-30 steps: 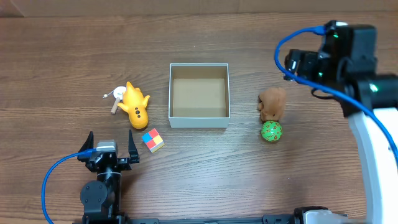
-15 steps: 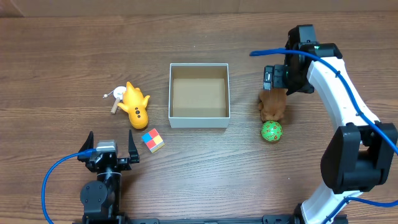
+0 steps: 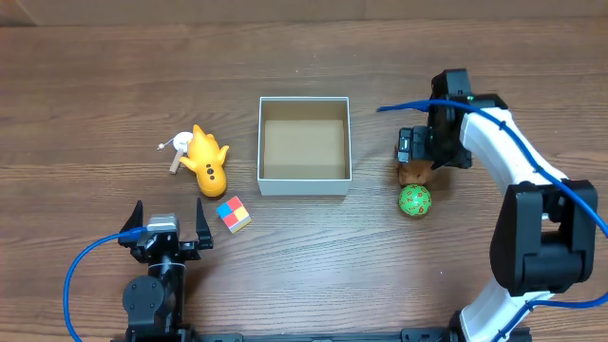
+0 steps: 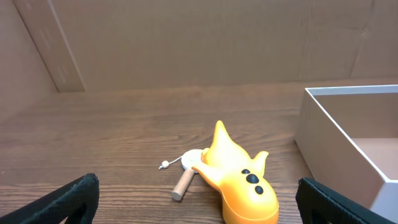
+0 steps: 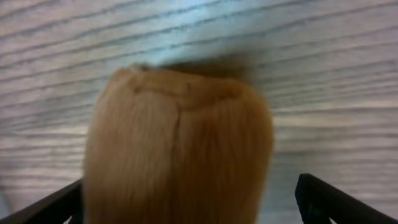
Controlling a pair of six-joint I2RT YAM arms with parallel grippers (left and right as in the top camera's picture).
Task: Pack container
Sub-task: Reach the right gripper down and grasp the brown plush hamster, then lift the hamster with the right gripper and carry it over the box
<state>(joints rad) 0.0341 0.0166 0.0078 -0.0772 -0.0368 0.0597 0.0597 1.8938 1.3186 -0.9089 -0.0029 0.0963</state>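
Note:
The container [image 3: 304, 184], a square white-walled box with a bare brown floor, sits mid-table; its corner shows in the left wrist view [image 4: 336, 134]. A brown plush toy [image 3: 416, 173] lies to its right, mostly hidden under my right gripper [image 3: 416, 152]. In the right wrist view the plush [image 5: 177, 149] sits between my open fingers [image 5: 193, 199]. A green ball [image 3: 414, 201] lies just in front of the plush. A yellow toy [image 3: 207, 159] and a colour cube [image 3: 233, 214] lie left of the box. My left gripper [image 3: 163, 228] is open and empty; the yellow toy [image 4: 242, 183] lies ahead of it.
A small wooden stick with a white disc and string [image 3: 176, 152] lies beside the yellow toy, also in the left wrist view [image 4: 185, 180]. A cardboard wall [image 4: 199, 43] stands behind the table's far edge.
My right arm has come straight down over the brown plush, its open fingers now on either side of it. The left arm has not moved.

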